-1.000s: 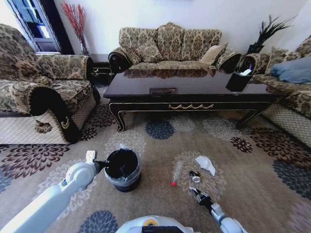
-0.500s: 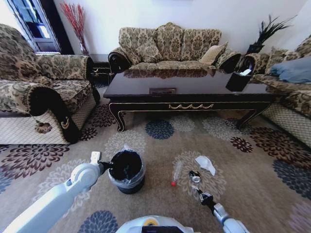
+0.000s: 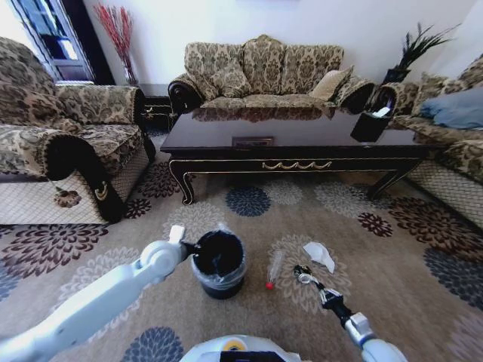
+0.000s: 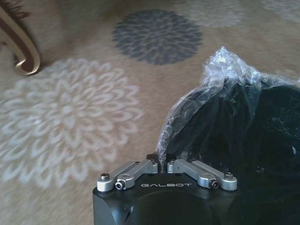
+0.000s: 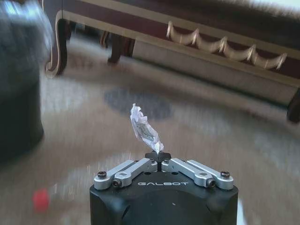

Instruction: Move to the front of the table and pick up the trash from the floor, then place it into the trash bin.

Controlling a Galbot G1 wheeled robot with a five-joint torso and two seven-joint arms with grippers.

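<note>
My left gripper (image 3: 189, 246) is shut on the rim and liner bag of the black trash bin (image 3: 219, 265), which stands on the floor (image 3: 249, 317). The left wrist view shows that gripper (image 4: 162, 160) pinching the clear liner at the edge of the trash bin (image 4: 243, 136). My right gripper (image 3: 302, 276) is shut on a small shiny wrapper (image 5: 145, 127), which sticks up from the right gripper (image 5: 159, 156). A clear tube with a red cap (image 3: 272, 271) and crumpled white paper (image 3: 318, 255) lie on the carpet. The table (image 3: 294, 143) stands behind.
A sofa (image 3: 264, 72) stands behind the table, an armchair (image 3: 60, 143) on the left and another seat (image 3: 453, 136) on the right. A black tissue box (image 3: 370, 124) sits on the table's right end. Open carpet lies around the bin.
My left arm has carried the trash bin to the right, closer to the scraps. My right gripper has closed on and lifted the shiny wrapper that lay on the carpet.
</note>
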